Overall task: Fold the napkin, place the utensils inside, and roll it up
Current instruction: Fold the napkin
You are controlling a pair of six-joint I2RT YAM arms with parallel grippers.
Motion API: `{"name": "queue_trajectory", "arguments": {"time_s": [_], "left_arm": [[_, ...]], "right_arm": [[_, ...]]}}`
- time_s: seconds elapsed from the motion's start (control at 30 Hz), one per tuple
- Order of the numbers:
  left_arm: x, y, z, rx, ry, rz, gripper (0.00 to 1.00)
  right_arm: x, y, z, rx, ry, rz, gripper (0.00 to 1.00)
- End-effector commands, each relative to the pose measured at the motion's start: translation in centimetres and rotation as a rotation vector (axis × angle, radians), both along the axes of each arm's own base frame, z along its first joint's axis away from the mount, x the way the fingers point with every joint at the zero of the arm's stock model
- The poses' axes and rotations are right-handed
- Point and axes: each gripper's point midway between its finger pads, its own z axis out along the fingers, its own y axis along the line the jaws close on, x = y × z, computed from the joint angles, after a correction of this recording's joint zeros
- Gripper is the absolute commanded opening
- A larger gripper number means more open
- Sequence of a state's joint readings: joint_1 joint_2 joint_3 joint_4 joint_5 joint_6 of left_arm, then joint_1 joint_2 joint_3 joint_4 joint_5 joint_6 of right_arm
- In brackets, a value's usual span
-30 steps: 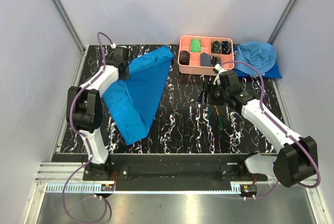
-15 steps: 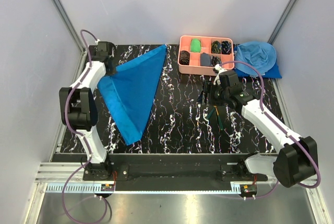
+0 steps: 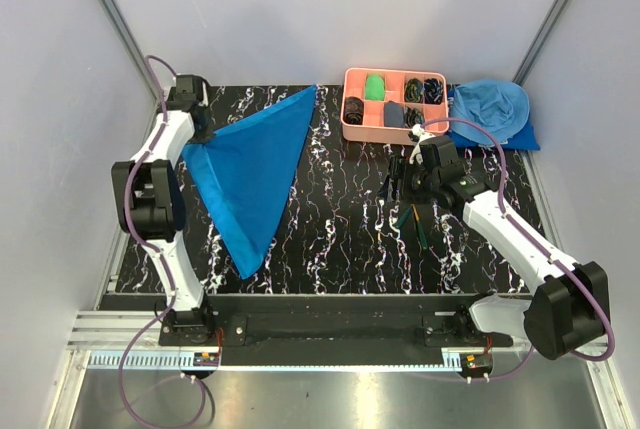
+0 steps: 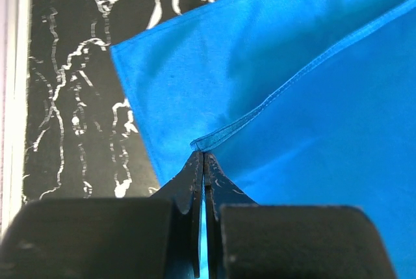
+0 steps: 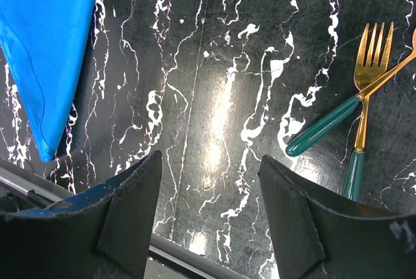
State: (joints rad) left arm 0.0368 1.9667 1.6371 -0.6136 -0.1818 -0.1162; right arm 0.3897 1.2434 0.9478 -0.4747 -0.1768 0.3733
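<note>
Royal-blue thin cloth napkin (image 4: 312, 97) is clamped at a hemmed corner by the left gripper (image 4: 203, 160); the right gripper (image 5: 209, 162) is spread, empty; the slim gold-headed, green-handled spoon (image 5: 338, 118) is cut off at the bowl.

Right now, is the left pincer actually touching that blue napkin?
Touching. The left wrist view shows the left pincer shut on the napkin, its tips meeting at the hemmed corner with cloth between them.
</note>
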Motion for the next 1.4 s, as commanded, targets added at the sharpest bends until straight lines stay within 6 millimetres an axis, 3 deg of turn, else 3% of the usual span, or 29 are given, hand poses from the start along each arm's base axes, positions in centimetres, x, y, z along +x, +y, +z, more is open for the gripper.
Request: {"name": "queue_trajectory", "arguments": {"time_s": [0.0,1.37], "left_arm": [[1.3,1.2,2.4,-0.019,-0.067,0.009,0.00],[2.6,5.2,1.9,-0.169,-0.053,0.134,0.00]], "right_arm": [[-0.1,-0.3,0.6,0.006,-0.017,-0.010,0.70],[-0.2,-0.2,0.4,0.017,-0.001,-0.015,0.70]]}}
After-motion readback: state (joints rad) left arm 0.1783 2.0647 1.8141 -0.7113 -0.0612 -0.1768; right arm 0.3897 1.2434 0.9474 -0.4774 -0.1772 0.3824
